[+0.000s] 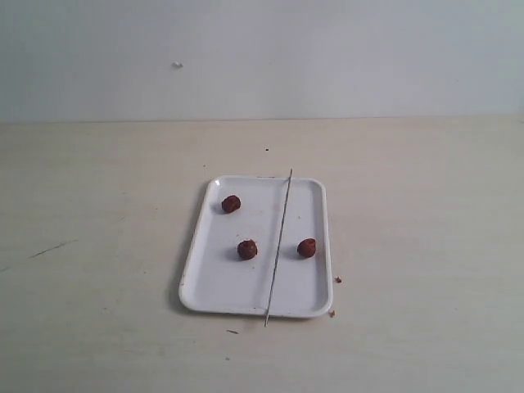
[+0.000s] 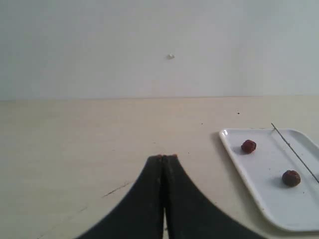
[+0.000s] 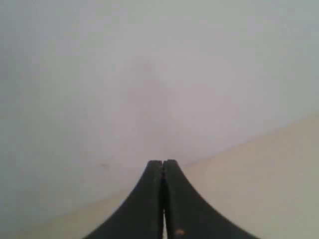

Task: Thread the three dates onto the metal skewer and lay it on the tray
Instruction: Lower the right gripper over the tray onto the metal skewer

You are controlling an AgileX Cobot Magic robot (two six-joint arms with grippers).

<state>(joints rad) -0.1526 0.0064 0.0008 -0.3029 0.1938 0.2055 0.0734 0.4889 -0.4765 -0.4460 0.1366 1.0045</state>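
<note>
The white tray (image 1: 213, 282) lies mid-table with three dates on it: one at the far left (image 1: 231, 204), one in the middle (image 1: 247, 250), one at the right (image 1: 307, 247). The thin metal skewer (image 1: 279, 242) lies lengthwise across the tray between them, both ends overhanging the rim. In the left wrist view the tray (image 2: 249, 174), two dates (image 2: 248, 146) (image 2: 291, 178) and the skewer (image 2: 294, 152) show off to the side of my left gripper (image 2: 165, 157), which is shut and empty over bare table. My right gripper (image 3: 163, 162) is shut, empty, facing the wall. Neither gripper shows in the exterior view.
Small brown crumbs lie on the table by the tray's near right corner (image 1: 337, 280) (image 1: 332, 312). A dark scratch (image 1: 51, 248) marks the tabletop at the left. A pale wall stands behind the table.
</note>
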